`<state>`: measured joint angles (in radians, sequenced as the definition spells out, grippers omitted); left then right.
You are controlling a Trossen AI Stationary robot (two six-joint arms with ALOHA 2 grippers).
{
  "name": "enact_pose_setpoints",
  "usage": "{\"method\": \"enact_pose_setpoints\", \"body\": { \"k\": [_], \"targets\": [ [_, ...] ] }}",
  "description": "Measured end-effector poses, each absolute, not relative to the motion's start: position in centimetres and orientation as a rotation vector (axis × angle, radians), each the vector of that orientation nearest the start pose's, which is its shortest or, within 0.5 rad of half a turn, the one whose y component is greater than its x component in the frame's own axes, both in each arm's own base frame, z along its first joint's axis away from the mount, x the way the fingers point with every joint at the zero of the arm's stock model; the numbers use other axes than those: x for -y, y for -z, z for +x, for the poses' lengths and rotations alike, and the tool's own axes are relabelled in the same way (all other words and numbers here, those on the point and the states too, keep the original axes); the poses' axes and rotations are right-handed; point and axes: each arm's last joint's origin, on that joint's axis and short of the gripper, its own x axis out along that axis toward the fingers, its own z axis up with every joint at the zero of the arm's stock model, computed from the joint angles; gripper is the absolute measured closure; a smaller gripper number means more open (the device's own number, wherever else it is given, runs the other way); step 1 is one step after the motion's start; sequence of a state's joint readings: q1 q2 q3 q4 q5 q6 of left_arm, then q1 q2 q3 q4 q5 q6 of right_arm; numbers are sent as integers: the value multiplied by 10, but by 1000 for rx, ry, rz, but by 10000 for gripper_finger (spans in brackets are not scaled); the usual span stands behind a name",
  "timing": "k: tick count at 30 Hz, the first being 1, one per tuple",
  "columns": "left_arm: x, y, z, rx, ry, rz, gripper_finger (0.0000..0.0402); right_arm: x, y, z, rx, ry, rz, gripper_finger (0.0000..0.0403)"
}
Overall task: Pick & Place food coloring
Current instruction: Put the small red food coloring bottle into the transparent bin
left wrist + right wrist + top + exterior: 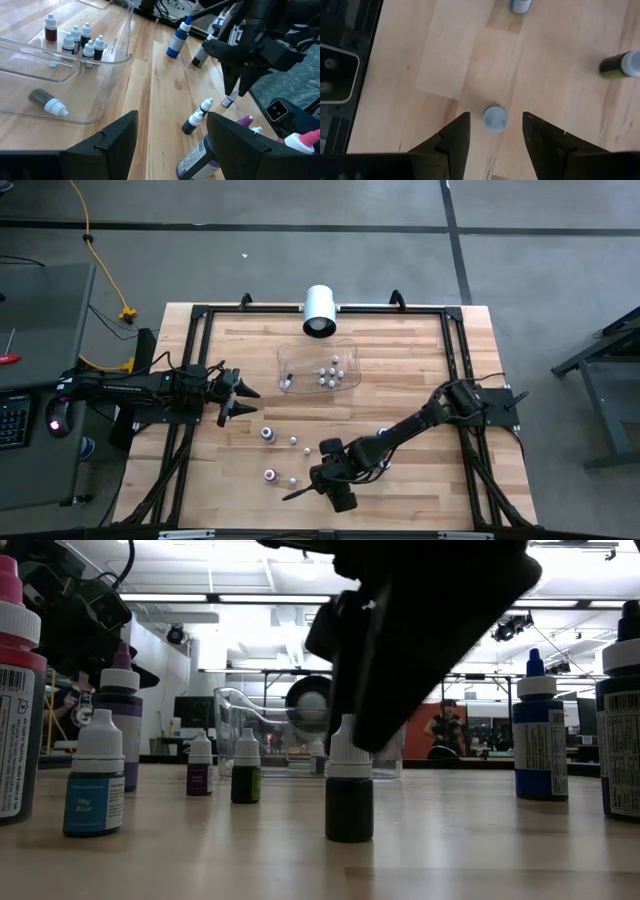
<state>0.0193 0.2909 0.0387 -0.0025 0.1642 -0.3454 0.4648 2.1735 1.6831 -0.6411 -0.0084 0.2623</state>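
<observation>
Seen from above, the left gripper (240, 395) is waiting with its fingers spread wide and holding nothing, over bare wood to the left of the clear tray (300, 352), open table lying between them. Several food coloring bottles (330, 373) are standing inside that tray, with one lying on its side (47, 101). More bottles are dotting the boards below the tray, toward the near table edge (330, 532). Further right of these loose bottles, the right gripper (494, 131) is pointing straight down with its fingers parted and gripping nothing, close to the table's near edge. A small white-capped bottle (495, 119) is standing upright directly beneath it, between the two fingertips, touching neither.
</observation>
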Motion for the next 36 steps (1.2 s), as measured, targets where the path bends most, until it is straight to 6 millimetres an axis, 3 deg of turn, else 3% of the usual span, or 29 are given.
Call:
{"method": "enact_pose_setpoints", "body": {
  "k": [16,36],
  "targets": [
    [3,-152,113,-276,99,-367,167,-205,-168,408,-1153,-268,-19,240],
    [3,-152,113,-276,99,-367,167,-208,-168,407,-1154,-275,-21,288]
  ]
}}
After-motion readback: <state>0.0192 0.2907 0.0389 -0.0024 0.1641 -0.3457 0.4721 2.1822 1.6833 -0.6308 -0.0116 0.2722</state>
